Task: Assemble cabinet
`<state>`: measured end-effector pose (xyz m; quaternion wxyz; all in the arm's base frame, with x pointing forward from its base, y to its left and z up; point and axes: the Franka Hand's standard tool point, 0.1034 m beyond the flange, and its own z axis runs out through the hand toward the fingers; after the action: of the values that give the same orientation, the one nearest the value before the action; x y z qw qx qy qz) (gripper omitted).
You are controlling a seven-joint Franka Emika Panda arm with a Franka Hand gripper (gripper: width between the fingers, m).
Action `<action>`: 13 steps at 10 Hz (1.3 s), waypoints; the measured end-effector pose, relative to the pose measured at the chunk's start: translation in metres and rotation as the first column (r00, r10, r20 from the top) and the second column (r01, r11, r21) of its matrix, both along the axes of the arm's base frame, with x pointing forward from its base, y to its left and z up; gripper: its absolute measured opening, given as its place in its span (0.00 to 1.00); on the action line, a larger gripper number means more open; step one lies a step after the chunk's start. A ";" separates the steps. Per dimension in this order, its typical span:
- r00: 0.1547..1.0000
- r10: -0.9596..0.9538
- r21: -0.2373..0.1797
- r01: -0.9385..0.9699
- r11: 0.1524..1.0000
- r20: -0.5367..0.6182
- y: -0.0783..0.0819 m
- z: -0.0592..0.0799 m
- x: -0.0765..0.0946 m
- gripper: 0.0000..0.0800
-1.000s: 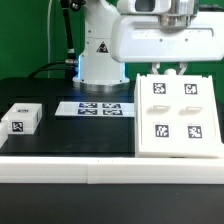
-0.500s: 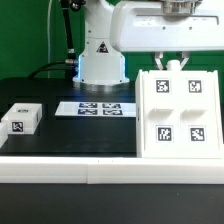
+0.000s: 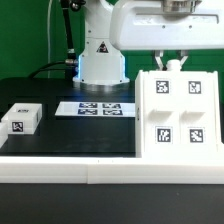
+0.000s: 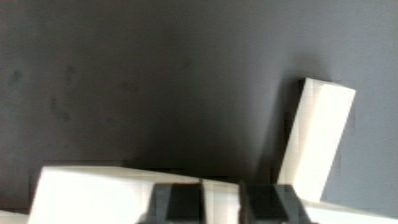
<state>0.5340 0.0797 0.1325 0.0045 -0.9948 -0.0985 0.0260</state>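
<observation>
The cabinet (image 3: 181, 112) is a large white box at the exterior view's right, its face with four square tags turned toward the camera. My gripper (image 3: 173, 66) is directly above it, at its top edge. In the wrist view the two black fingers (image 4: 178, 206) stand either side of a thin white wall, so the gripper (image 4: 224, 206) is shut on the cabinet (image 4: 89, 190). A narrow white slab (image 4: 317, 130) stands beside the fingers; I cannot tell which part it is.
A small white tagged block (image 3: 22, 118) lies at the exterior view's left on the black table. The marker board (image 3: 97, 107) lies flat in front of the white robot base (image 3: 100, 50). A white ledge (image 3: 70, 165) runs along the table's front.
Since a second ago the hand has shifted slightly over the cabinet's top edge and the cabinet's face stands a little more upright. The hand is still moving slowly.
</observation>
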 end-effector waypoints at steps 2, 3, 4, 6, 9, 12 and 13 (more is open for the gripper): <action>1.000 0.007 0.000 -0.007 1.000 -0.004 -0.002 0.001 0.003 0.08; 1.000 0.009 0.000 -0.009 1.000 -0.005 -0.003 0.000 0.005 0.08; 1.000 0.009 0.000 -0.009 1.000 -0.005 -0.002 -0.002 0.005 0.07; 1.000 0.010 0.000 -0.010 1.000 -0.007 -0.002 -0.005 0.005 0.06; 1.000 0.010 0.000 -0.010 1.000 -0.008 -0.002 -0.005 0.004 0.50; 1.000 0.010 0.000 -0.010 1.000 -0.008 -0.002 -0.005 0.004 0.92; 1.000 -0.003 0.002 0.003 1.000 -0.001 -0.002 -0.006 0.004 0.92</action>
<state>0.5377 0.0772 0.1268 0.0055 -0.9949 -0.0970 0.0262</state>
